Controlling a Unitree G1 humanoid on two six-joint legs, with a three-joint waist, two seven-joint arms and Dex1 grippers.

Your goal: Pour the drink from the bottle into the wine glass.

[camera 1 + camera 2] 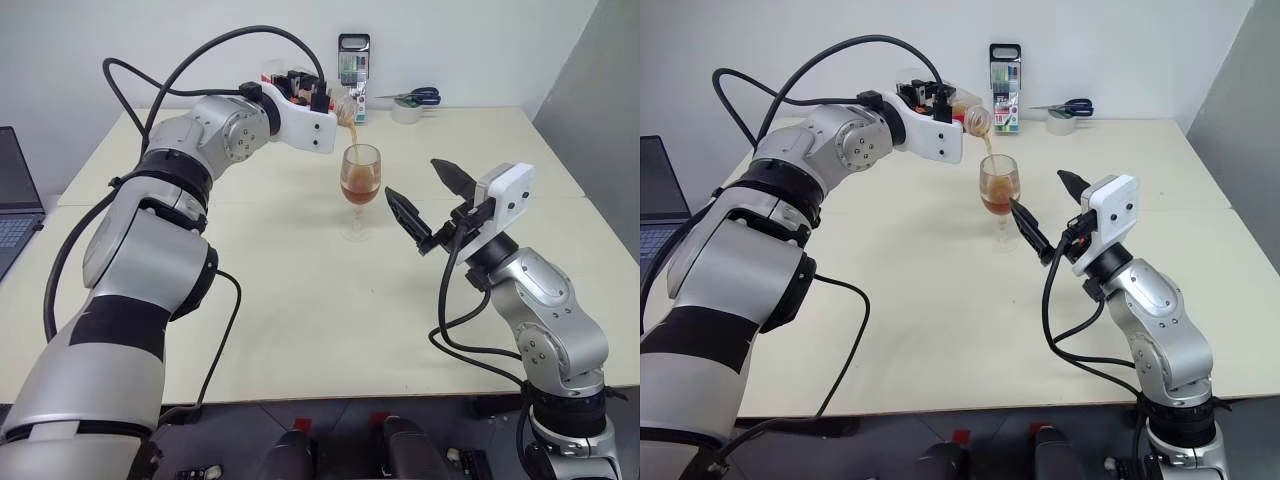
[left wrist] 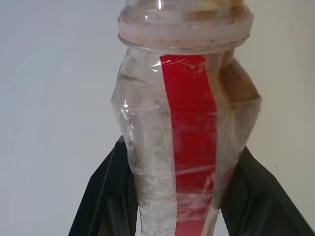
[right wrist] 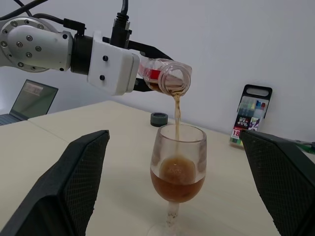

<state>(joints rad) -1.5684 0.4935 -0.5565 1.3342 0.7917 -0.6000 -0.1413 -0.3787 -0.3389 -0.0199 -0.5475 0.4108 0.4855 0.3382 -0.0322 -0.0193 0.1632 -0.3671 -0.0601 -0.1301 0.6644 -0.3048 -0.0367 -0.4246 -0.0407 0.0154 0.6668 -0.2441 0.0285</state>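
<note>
Right wrist view shows the drink (image 3: pixel 176 114) streaming into the wine glass (image 3: pixel 177 169).

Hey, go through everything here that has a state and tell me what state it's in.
Bottle: uncapped, tipped over, pouring.
Drink: streaming into the glass, bowl partly filled.
Wine glass: upright on the table.
Left gripper: shut on the bottle.
Right gripper: open, holding nothing.
Laptop: open.

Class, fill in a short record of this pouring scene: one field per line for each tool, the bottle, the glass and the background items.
left tool: shut on the bottle
bottle: tipped, mouth above the glass, uncapped
drink: streaming into the bowl, partly filled
wine glass: upright on the table
right tool: open, beside the glass
background: marker pack, scissors, laptop
</note>
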